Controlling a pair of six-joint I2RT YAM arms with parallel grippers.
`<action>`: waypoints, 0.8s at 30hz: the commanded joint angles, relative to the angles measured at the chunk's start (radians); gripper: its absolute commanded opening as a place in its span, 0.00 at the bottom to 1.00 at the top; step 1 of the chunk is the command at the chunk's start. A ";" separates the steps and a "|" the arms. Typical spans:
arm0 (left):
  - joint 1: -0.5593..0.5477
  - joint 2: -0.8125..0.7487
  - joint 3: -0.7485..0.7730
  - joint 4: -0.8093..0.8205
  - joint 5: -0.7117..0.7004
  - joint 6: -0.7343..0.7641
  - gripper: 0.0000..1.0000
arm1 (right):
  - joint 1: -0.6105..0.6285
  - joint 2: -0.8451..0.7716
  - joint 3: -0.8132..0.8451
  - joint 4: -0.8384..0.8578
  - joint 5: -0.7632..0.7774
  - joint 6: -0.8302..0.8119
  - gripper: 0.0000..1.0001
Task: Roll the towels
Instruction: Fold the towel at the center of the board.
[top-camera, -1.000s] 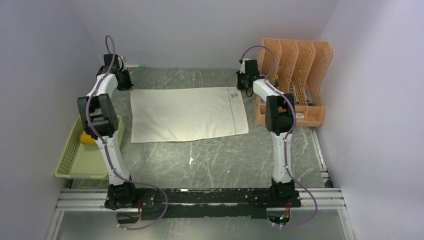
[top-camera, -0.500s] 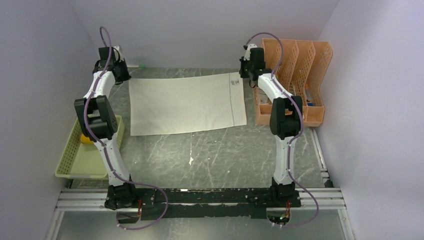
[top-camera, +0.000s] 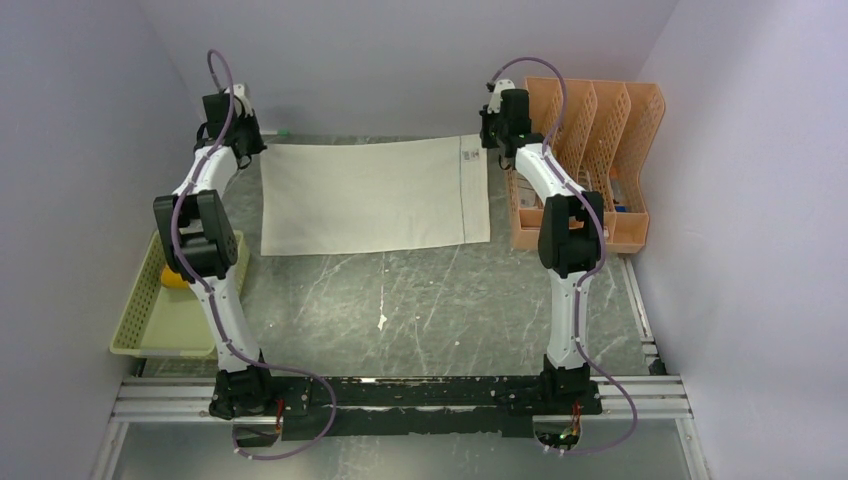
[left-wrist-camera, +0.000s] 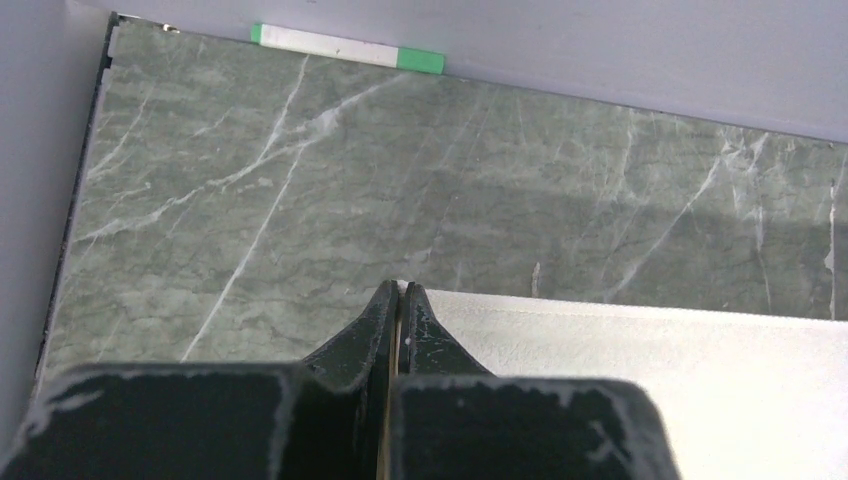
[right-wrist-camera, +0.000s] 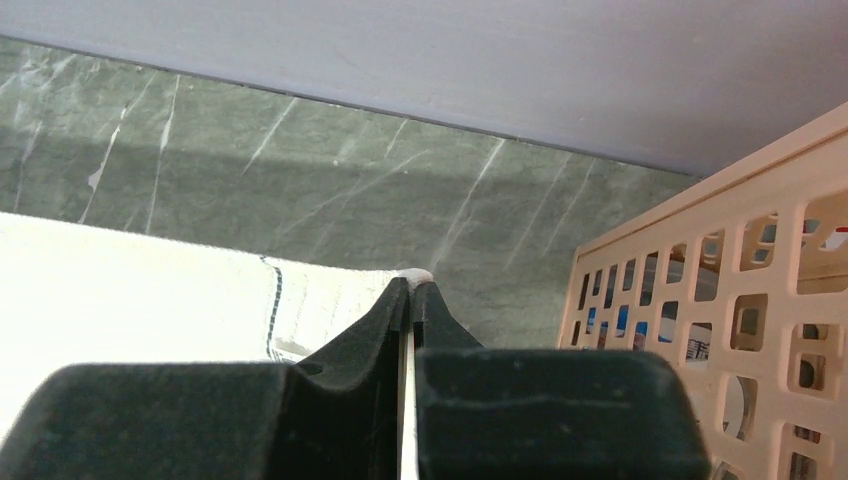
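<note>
Snugly, towel (top-camera: 370, 195) corners inside both hands (left-wrist-camera: 398, 292) (right-wrist-camera: 411, 284)

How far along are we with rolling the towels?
Done: the cream towel lies spread flat on the table. In hand: the left gripper and right gripper each pinch a far corner. Left: no roll is started, so all the rolling remains.

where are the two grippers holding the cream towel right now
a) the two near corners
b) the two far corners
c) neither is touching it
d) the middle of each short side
B: the left gripper and right gripper are each shut on a far corner of the cream towel, the right one beside the orange rack.
</note>
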 joint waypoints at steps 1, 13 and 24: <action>-0.009 -0.040 -0.061 0.117 -0.042 0.034 0.07 | -0.010 -0.005 0.000 0.034 0.026 -0.031 0.00; -0.014 -0.300 -0.550 0.448 -0.111 0.022 0.07 | -0.008 -0.182 -0.300 0.152 0.006 -0.041 0.00; -0.022 -0.500 -0.837 0.655 -0.134 -0.013 0.07 | -0.008 -0.390 -0.595 0.233 -0.026 -0.002 0.00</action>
